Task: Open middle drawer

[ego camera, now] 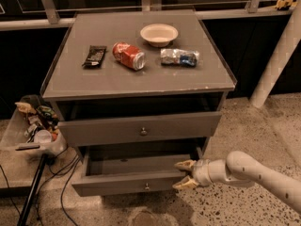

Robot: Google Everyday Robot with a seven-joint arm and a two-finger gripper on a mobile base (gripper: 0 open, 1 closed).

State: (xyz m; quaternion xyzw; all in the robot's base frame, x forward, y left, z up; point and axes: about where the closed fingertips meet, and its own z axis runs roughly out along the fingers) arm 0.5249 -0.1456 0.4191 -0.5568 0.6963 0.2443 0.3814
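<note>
Hand (184,174) spread open at pulled-out middle drawer (117,184), right corner; grey inside showing.

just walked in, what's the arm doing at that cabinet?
The robot's arm reaches in from the right, with its gripper at the right end of the middle drawer front. That drawer is pulled out, its grey inside showing. The upper drawer seems slightly out too. On the cabinet top lie a bowl, a red can, a dark packet and a crumpled bag.
</note>
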